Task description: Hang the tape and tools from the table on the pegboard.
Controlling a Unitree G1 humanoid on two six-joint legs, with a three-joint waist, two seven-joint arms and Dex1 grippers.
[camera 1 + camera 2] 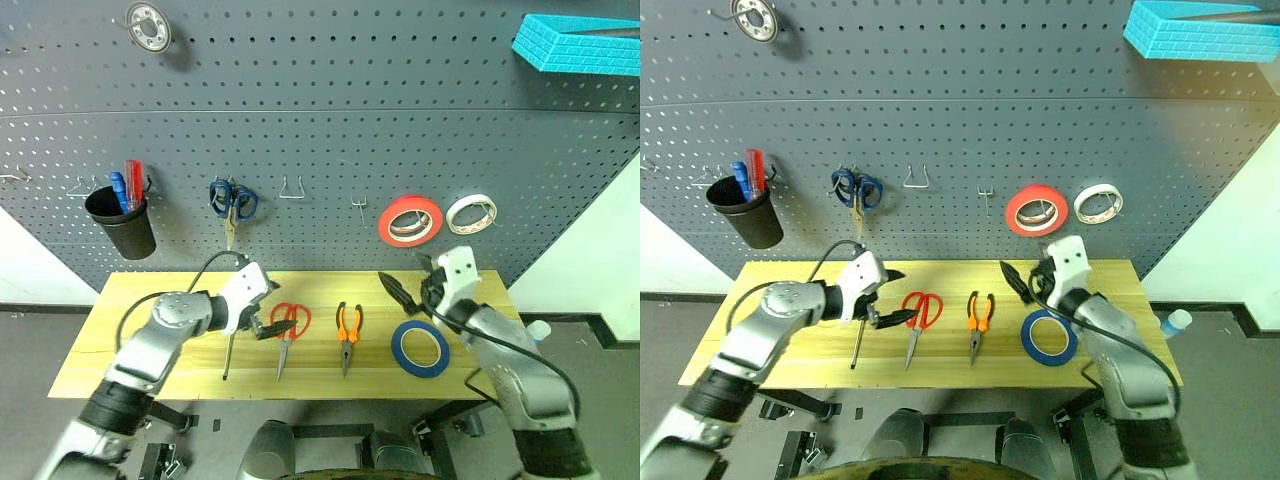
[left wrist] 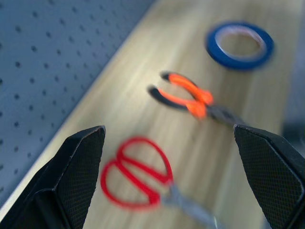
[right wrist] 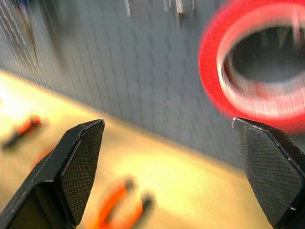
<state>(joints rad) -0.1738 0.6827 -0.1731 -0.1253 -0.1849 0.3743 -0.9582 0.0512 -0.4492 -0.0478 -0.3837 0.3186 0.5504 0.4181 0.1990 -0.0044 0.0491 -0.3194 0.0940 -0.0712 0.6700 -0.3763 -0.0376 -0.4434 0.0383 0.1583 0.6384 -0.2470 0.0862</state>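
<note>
Pale wooden worktop below the pegboard, all four task items unhung.
Left to right: screwdriver, red-handled scissors and pliers lie lengthwise toward the board; the spread, empty left end effector hovers just beside the scissors' loops, while the spread, empty right end effector is just behind the blue tape.

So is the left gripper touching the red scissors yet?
Apart. In the left wrist view the left gripper hangs open above the table, and the red scissors lie flat between and beyond its fingers, neither reaching them.
</note>
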